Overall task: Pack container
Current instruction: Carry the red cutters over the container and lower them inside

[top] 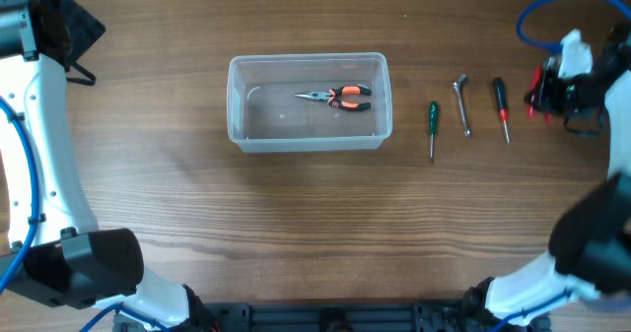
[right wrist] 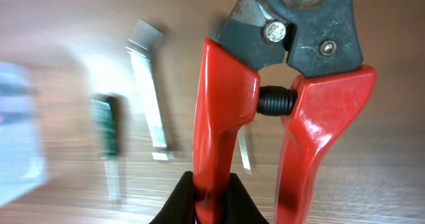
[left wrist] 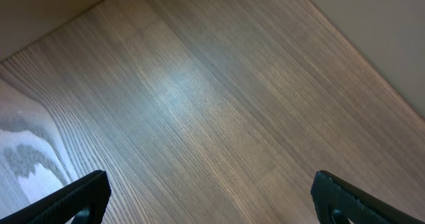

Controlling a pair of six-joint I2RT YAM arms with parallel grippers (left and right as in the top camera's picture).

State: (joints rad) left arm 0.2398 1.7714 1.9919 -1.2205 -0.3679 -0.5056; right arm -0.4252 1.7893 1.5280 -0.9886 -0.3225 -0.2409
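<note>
Clamped low in frame between the black fingertips [right wrist: 178, 203] of the right gripper [right wrist: 211, 201]: the left handle of the red-handled cutters [right wrist: 229, 111], held upright and close to the lens. Dark grey riveted head above, short black spring [right wrist: 275, 101] bridging the two handles. Behind the cutters and to their left, blurred on the wooden table [right wrist: 382, 184]: a metal tool [right wrist: 149, 98], then a green-handled screwdriver [right wrist: 106, 127], then a pale clear shape [right wrist: 16, 137] too smeared to name.

Cutters [right wrist: 226, 111] sat in the right gripper [right wrist: 211, 201]; to its left lay a screwdriver [top: 501, 108], then a wrench [top: 461, 103], a second screwdriver [top: 432, 125], and farthest the container [top: 309, 59], pliers [top: 335, 97] inside.
</note>
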